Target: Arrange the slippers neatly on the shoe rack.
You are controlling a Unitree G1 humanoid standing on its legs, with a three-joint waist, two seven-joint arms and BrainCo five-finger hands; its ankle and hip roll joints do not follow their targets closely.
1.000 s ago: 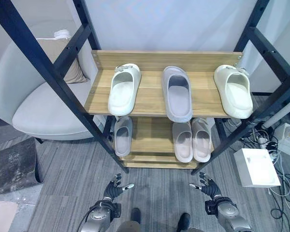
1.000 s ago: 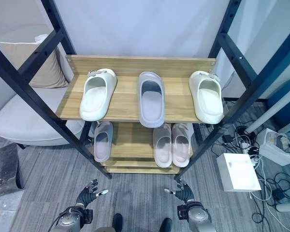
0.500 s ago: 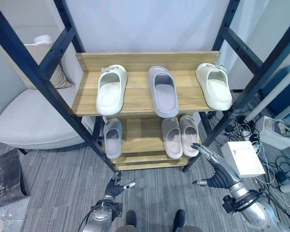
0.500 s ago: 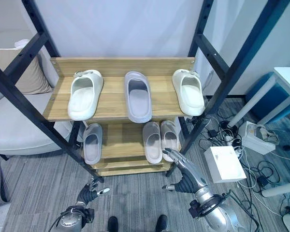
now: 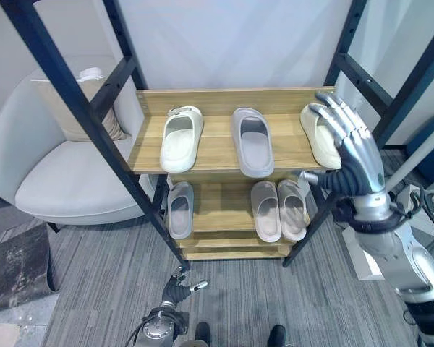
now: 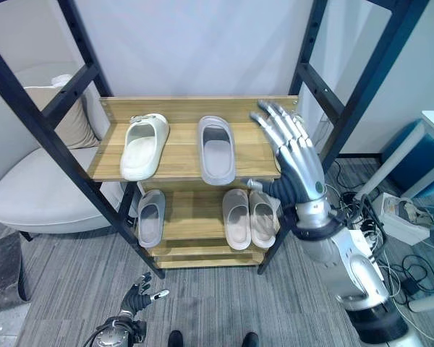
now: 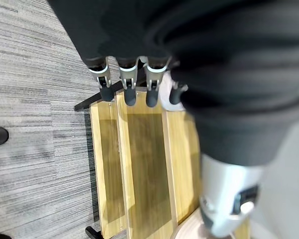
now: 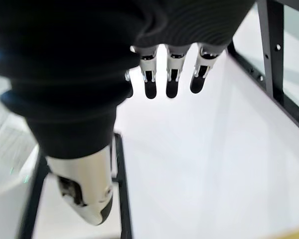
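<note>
The wooden shoe rack (image 5: pixel 217 148) stands ahead. Its top shelf carries a white slipper (image 5: pixel 181 139) on the left, a grey slipper (image 5: pixel 252 142) in the middle and a second white slipper (image 5: pixel 317 130) on the right. Below lie a grey slipper (image 5: pixel 179 210) and a beige pair (image 5: pixel 278 210). My right hand (image 5: pixel 351 155) is raised in front of the right white slipper, fingers (image 8: pixel 170 79) straight, open and holding nothing. My left hand (image 5: pixel 175 289) hangs low over the floor, its fingers (image 7: pixel 125 92) straight and open.
Black frame posts (image 5: pixel 94 130) slant across the rack's left and right sides. A pale armchair (image 5: pixel 50 173) with a cushion stands to the left, a dark mat (image 5: pixel 18 264) on the floor beside it. Cables and a white device (image 6: pixel 401 217) lie on the carpet at the right.
My right hand has risen from near the floor to the height of the top shelf, in front of the right white slipper. The camera has shifted. My left hand stays low.
</note>
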